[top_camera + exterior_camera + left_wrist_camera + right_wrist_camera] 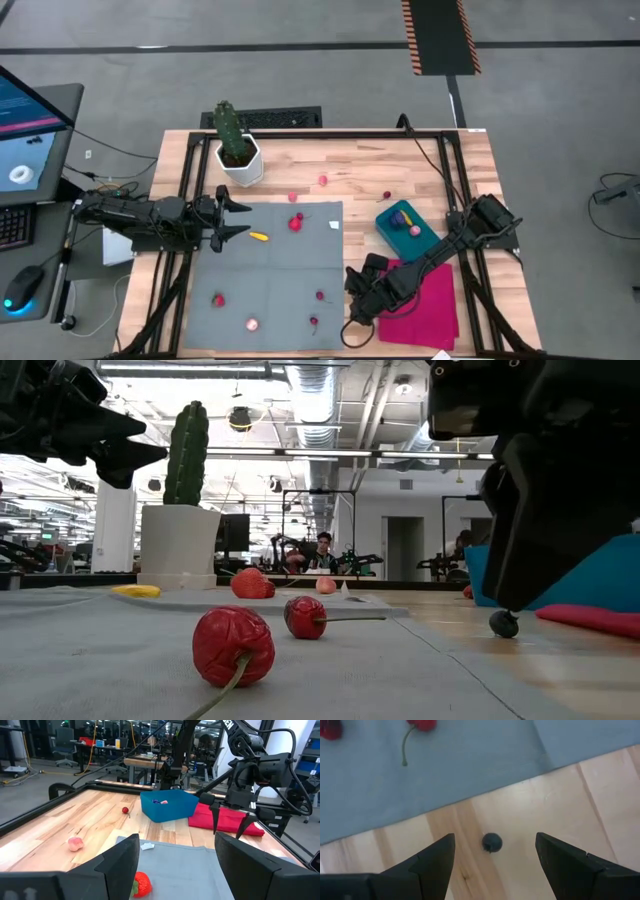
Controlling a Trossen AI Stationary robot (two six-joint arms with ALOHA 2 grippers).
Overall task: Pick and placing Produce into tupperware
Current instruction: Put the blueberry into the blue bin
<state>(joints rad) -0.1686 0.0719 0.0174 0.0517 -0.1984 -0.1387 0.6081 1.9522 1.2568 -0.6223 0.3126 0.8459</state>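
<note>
The teal tupperware (398,228) stands on the wood at the right, next to a magenta cloth (425,305), with a purple and a pink piece inside. Small produce lies scattered on the grey mat (275,275) and the wood: a strawberry (296,222), a yellow piece (259,237), and cherries (304,617). A small dark blue berry (492,842) rests on the wood just off the mat's right edge. My right gripper (495,855) hangs open above it, tilted down, one finger on either side and clear of it. My left gripper (238,216) waits open, level, at the mat's left edge.
A green cactus (229,128) in a white pot (243,163) stands at the far left of the table. A black frame (330,133) runs round the table's edges. A pink fruit (75,843) and a cherry (125,810) lie on the bare wood beyond the mat.
</note>
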